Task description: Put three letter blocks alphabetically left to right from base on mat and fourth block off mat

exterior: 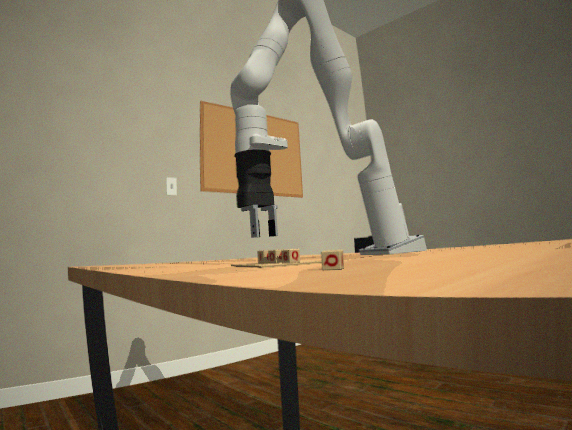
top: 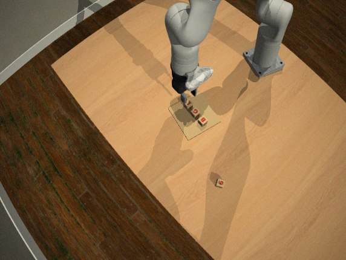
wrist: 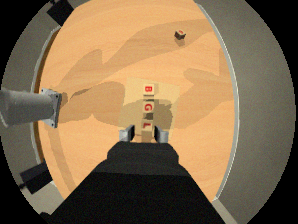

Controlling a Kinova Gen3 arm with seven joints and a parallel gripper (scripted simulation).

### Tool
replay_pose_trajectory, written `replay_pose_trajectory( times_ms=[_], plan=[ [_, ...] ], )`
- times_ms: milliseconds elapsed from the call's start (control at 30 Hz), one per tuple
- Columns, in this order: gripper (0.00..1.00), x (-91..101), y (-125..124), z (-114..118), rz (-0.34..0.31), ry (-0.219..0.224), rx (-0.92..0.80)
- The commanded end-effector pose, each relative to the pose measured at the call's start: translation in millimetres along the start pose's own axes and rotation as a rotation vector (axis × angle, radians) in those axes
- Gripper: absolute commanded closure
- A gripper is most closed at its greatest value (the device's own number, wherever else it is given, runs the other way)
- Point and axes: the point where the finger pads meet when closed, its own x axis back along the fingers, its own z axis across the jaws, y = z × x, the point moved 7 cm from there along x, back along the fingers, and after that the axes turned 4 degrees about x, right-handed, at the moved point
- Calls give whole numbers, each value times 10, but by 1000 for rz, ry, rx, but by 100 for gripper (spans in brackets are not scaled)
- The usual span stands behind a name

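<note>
The B block, G block and L block lie flat on the mat in a nearly straight row with small gaps. Seen from the base, they run B, G, L from left to right, letter tops pointing to the left. The fourth block lies off the mat, with a 9 or 6 on top in the top view. My gripper is open and empty, above the L block end of the row.
The robot's base stands on the table beyond one side of the mat. The mat lies flat. Arm shadows fall across the mat and table.
</note>
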Motion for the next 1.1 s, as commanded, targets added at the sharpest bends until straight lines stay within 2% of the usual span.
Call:
replay_pose_trajectory(
  times_ms=[0, 200, 400, 433, 1067],
  plan=[
    [21, 149, -51, 60, 5, 26, 11],
    [21, 341, -50, 54, 5, 26, 11],
    [21, 382, -50, 53, 5, 26, 11],
    [0, 382, -50, 53, 5, 26, 11],
    [0, 382, -50, 53, 5, 26, 11]
  ],
)
